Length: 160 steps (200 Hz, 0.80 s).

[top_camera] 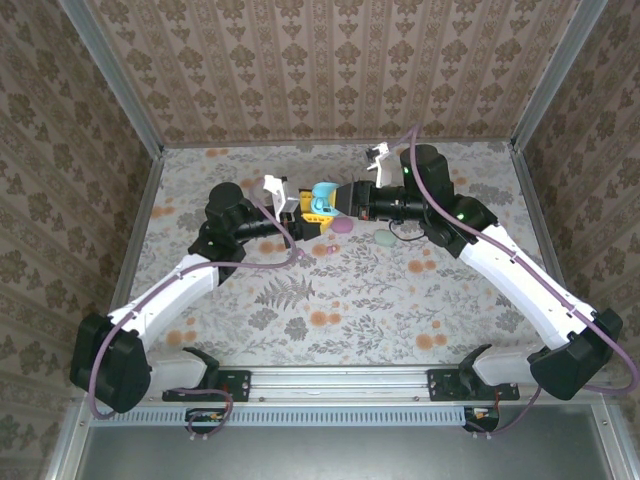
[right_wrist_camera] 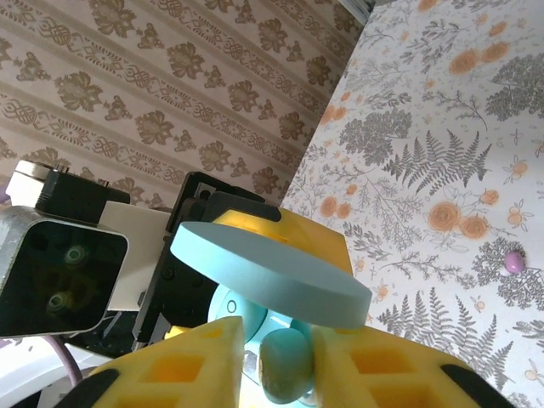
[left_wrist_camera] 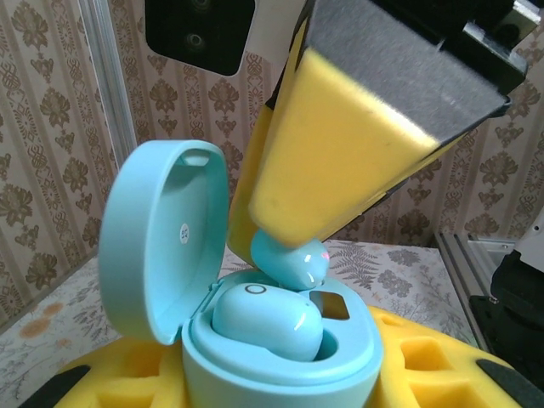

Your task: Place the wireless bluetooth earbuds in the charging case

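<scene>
Over open blue case — right fingers pinch earbud, left fingers clamp case; pink bud loose nearby.

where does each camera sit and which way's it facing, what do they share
Top external: above and behind both arms, looking down on the table; left gripper meets right gripper.
Left wrist: looks along its own yellow fingers at the open case they hold.
Right wrist: looks past its own fingers pinching an earbud.
Shared: both wrist views show that case and earbud.
</scene>
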Tool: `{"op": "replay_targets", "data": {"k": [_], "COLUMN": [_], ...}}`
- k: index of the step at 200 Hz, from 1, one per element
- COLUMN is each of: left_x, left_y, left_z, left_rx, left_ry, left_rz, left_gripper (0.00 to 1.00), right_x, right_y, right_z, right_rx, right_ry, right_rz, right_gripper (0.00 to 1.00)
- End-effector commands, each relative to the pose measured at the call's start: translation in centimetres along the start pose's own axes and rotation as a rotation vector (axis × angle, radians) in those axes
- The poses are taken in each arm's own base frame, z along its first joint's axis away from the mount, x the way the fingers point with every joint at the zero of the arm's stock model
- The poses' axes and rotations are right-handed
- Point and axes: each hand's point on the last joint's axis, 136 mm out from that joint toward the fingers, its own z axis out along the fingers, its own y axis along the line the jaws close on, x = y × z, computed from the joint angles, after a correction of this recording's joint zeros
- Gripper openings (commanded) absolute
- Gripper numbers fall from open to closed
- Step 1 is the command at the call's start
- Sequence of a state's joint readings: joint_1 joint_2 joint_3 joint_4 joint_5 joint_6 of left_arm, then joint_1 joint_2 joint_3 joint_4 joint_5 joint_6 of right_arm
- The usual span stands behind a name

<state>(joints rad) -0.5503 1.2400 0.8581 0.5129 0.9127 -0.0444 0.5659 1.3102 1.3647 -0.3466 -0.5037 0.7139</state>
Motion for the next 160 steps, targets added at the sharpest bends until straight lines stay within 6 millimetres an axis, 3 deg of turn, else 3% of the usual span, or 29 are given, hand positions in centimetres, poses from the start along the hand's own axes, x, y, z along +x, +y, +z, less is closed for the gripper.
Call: {"op": "replay_targets", "data": {"k": [1, 93, 135, 160], "left_x": [-3.0, -3.1, -2.2, -1.6], "left_y": [-0.6, -0.3, -0.2, -1.0], "left_z": [0.1, 0.1, 0.4, 1.3], "left_rx": [0.020, 0.012, 0.013, 0.054], "left_ry": [-0.072, -0.073, -0.043, -0.009], "left_rz": [0.073, 0.077, 0.069, 0.088], "left_gripper": [0.33, 0.34, 0.33, 0.33], "right_x": [0.3, -0.5, -2.2, -3.3], "right_y": [-1.0, -1.1, -0.4, -1.0], "right_z": [0.0, -2.1, -4.9, -6.6], "right_rx": [0.056, 0.121, 0.119, 0.133], "right_ry": [0.012, -0.059, -0.187, -0.255], "right_rz": [0.001, -0.011, -0.013, 0.032], "right_gripper": [0.35, 0.43, 0.46, 0.49]}}
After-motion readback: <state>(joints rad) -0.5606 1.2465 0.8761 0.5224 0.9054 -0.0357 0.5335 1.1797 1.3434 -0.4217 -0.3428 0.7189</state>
